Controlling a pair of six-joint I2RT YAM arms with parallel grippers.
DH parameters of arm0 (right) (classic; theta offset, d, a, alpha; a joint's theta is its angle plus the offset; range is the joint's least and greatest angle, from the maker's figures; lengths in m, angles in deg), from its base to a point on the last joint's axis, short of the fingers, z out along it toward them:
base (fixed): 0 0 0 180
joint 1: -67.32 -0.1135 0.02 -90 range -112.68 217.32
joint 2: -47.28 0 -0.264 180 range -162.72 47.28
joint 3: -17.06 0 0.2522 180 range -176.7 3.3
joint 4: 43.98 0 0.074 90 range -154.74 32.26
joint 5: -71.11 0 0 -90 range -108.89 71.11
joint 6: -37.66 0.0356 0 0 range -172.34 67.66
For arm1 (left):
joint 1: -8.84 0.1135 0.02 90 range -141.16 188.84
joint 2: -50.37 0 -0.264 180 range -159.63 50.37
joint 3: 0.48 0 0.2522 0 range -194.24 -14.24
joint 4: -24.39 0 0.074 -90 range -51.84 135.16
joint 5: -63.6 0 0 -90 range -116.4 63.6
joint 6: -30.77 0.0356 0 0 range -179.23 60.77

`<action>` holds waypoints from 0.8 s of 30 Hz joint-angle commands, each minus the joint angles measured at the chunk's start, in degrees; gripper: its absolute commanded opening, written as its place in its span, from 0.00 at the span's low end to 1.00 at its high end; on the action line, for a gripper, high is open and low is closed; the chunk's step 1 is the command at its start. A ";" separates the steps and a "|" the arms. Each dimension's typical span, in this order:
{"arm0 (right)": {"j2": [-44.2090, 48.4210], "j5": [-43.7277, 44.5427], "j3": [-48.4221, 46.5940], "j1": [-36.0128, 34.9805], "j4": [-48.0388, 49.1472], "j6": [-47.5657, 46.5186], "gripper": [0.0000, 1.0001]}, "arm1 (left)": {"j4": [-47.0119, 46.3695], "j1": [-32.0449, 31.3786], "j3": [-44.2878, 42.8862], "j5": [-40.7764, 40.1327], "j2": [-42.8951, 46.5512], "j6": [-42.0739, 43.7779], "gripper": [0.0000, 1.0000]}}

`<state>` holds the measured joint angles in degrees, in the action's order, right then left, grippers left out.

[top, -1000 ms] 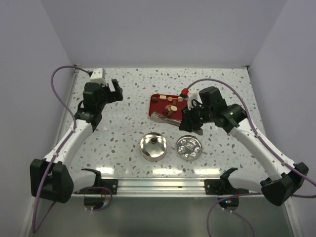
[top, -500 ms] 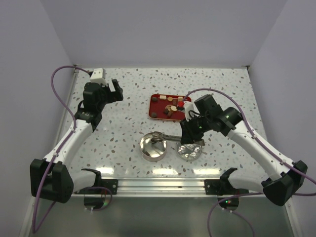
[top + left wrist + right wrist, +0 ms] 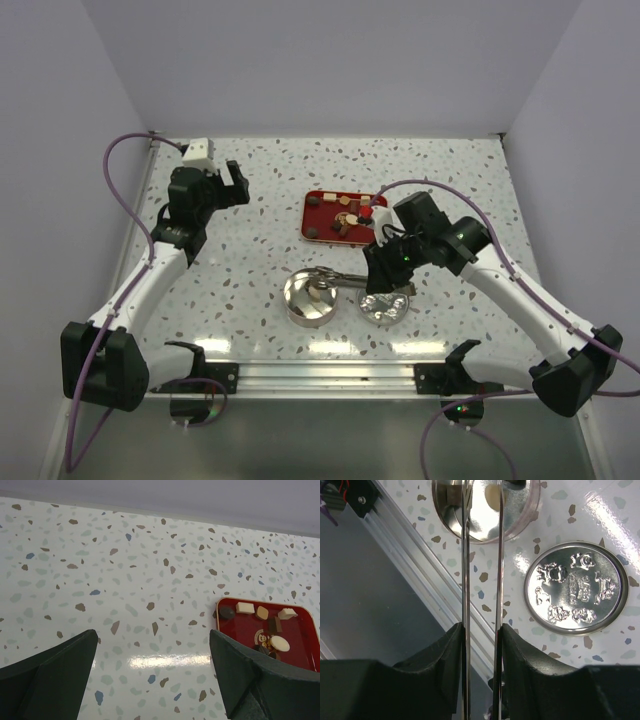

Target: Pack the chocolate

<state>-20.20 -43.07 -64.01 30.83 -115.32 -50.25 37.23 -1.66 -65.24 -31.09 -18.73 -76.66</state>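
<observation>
Robot lab cell, plain walls (image 3: pixel 330 70), speckled table (image 3: pixel 260 200)

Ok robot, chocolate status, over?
Left gripper open. Right gripper gripping tongs over tin. Two chocolates in tin, more on red tray. Nothing in the way.

We see that the right gripper (image 3: pixel 378 272) has swung away from the red rectangular tray (image 3: pixel 311 217) and come toward the near side of the counter. The shiny metal tongs (image 3: pixel 340 278) it clamps, which earlier pointed into the tray, now reach over the shiny round metal tin (image 3: pixel 296 312). A pale bite-sized chocolate piece (image 3: pixel 318 293) now lies inside it, where we saw only a dark one before
</observation>
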 commanded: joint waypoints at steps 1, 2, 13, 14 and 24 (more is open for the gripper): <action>-0.10 -1.30 -2.74 -0.34 -1.13 -1.03 0.39 | -0.39 0.31 -1.12 0.65 0.90 -0.50 1.00; -0.10 -1.39 -2.83 -0.34 -1.13 -1.03 0.38 | -0.39 0.31 -1.12 0.65 0.81 -0.50 1.00; -0.19 3.97 -3.71 -0.34 5.45 3.18 0.36 | -0.39 0.31 -1.12 0.56 0.98 -0.41 1.00; -0.45 4.32 -3.71 -0.34 6.25 3.36 0.36 | -0.22 0.31 -1.29 0.56 0.90 -0.41 1.00; -8.80 11.52 -4.93 0.89 18.46 4.68 0.36 | -0.04 0.31 -1.20 0.29 1.42 -0.24 1.00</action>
<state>-27.37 -34.99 -66.16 31.01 -103.65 -46.80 37.23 -1.66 -65.24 -31.11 -18.71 -76.66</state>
